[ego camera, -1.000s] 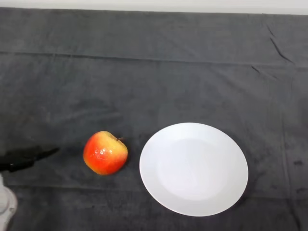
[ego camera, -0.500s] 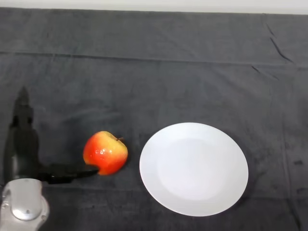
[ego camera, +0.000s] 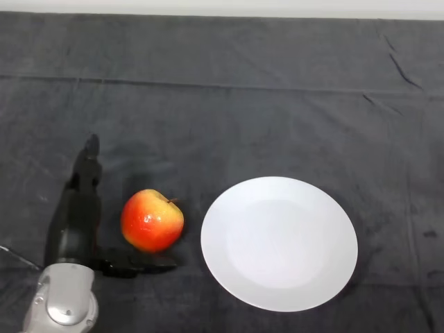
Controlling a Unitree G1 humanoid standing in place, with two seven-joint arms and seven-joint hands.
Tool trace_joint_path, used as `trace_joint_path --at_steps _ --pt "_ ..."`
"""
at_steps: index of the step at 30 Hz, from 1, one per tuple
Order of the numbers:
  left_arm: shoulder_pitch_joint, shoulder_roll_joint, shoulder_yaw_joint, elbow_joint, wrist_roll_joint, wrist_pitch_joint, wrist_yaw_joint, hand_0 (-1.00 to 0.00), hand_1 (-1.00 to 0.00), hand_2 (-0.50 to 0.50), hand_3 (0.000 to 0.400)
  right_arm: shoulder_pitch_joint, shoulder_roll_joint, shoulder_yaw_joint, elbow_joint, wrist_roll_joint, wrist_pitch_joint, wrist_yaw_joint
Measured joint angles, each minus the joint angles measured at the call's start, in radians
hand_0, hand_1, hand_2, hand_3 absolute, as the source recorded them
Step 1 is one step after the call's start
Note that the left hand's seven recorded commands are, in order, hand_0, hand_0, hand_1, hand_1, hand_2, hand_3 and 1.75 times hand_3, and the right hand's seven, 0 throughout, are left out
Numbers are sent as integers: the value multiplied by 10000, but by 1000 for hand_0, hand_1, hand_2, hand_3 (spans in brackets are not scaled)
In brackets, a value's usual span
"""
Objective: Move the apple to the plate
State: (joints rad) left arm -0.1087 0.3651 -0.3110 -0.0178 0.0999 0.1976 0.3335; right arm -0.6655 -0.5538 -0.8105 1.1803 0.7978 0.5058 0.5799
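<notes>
We see the apple [ego camera: 152,220] on the table [ego camera: 222,104], just left of the empty plate [ego camera: 279,242]. Our left hand [ego camera: 78,222] brackets it, fingers straight alongside, thumb underneath, spread wide, presumably to cup it.

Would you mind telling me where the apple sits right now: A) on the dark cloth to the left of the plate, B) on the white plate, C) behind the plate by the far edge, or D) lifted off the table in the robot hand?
A: the apple rests on the dark cloth, left of the empty white plate, with the open robot hand beside it.
</notes>
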Motion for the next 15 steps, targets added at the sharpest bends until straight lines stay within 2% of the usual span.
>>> trace_joint_path --at_steps 8,9,10,11,12,13,14,15 --pt "-7 3 -4 73 -1 -3 -24 0 0 0 0 0 0 0 0 0 0 0" --pt "-8 3 -5 77 -1 -4 -25 -224 0 -112 89 0 0 0 0 0 0 0" --pt "-8 3 -5 80 -1 -5 -26 -576 0 -288 231 0 0 0 0 0 0 0" --pt "-10 9 -5 82 -1 -8 -27 -1000 0 -500 400 0 0 0 0 0 0 0" --pt "-14 15 -5 82 -1 -9 -28 -1000 0 -500 400 0 0 -1 0 0 0 0" --pt "-17 17 -5 82 -1 -10 -47 -1000 -224 -388 400 0 0 0 0 0 0 0" --pt "-18 17 -5 82 -1 -9 -62 -1000 -561 -220 400 0 0 0 0 0 0 0" --pt "-18 17 -5 82 -1 -10 -70 -1000 -976 -12 400 0 0 -1 0 0 0 0"
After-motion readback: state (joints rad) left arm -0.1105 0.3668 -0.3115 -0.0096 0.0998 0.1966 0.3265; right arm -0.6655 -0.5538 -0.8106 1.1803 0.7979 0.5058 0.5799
